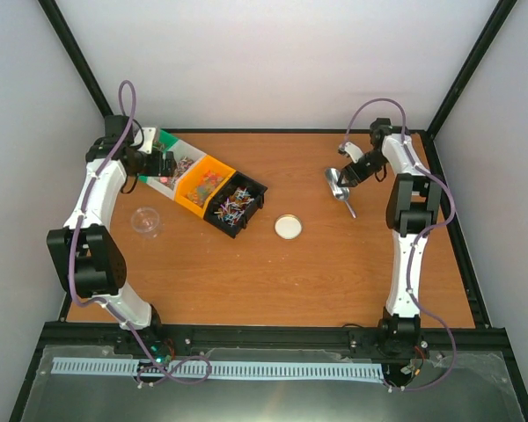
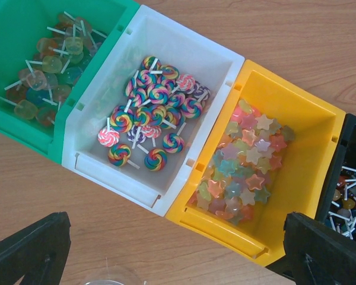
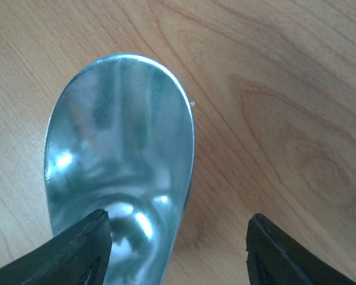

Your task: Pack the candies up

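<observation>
Over brown wooden table's point(image 1: 246, 281) far right, I am holding right gripper point(image 3: 178, 222) above shiny metal scoop point(image 3: 118, 154), jaws part-open, empty; closing on the scoop's rim.

The top external camera is looking steeply down from above and behind, taking in the whole wooden table point(image 1: 273, 281); the left wrist camera is facing straight down, close over the white bin point(image 2: 187, 53) and yellow bin point(image 2: 299, 101), showing single candies point(image 2: 148, 113); the right wrist camera is pointing down at very close range on the metal scoop point(image 3: 118, 136); the overhead view is sharing both spots, far smaller.
</observation>
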Motion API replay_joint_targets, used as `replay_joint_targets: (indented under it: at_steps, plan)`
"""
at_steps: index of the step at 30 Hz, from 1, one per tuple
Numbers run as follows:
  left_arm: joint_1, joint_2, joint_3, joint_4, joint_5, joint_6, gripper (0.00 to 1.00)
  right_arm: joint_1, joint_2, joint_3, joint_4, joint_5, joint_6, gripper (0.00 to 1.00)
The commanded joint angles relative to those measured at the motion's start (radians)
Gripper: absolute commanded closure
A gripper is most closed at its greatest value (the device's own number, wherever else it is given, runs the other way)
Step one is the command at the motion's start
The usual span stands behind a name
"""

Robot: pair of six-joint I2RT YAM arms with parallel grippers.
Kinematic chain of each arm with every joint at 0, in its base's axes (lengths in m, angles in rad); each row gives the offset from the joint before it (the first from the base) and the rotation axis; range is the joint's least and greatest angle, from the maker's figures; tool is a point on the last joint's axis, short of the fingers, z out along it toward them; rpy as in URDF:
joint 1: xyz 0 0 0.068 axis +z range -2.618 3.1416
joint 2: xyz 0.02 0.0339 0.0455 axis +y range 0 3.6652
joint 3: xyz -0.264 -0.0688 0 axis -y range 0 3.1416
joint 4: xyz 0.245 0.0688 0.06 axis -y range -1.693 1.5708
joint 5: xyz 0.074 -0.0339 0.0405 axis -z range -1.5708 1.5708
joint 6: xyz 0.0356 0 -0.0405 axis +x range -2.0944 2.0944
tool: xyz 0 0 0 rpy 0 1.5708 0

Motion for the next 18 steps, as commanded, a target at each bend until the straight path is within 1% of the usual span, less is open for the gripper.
replay_joint_targets:
  at_steps: [1, 7, 10, 13, 14, 16, 18]
  plan:
    - [-0.010, -0.023, -0.003, 0.016, -0.017, 0.023, 0.00, 0.011, 0.037, 0.051, -0.001, -0.021, 0.067, 0.42]
    - [-0.012, -0.019, 0.005, 0.009, -0.033, 0.042, 0.00, 0.013, 0.068, 0.056, 0.008, -0.065, 0.130, 0.59]
    - [-0.011, -0.023, 0.005, 0.011, -0.033, 0.058, 0.00, 0.012, 0.076, 0.055, 0.018, -0.080, 0.163, 0.70]
    - [-0.012, -0.025, 0.006, 0.011, -0.042, 0.068, 0.00, 0.013, 0.079, 0.056, 0.035, -0.096, 0.209, 0.80]
    - [-0.011, -0.024, 0.010, 0.008, -0.044, 0.070, 0.00, 0.012, 0.076, 0.056, 0.040, -0.102, 0.231, 0.84]
    - [-0.011, -0.025, 0.017, 0.004, -0.046, 0.075, 0.00, 0.012, 0.068, 0.056, 0.055, -0.109, 0.276, 0.96]
    - [-0.012, -0.025, 0.025, 0.001, -0.047, 0.080, 0.00, 0.012, 0.048, 0.042, 0.076, -0.123, 0.328, 0.97]
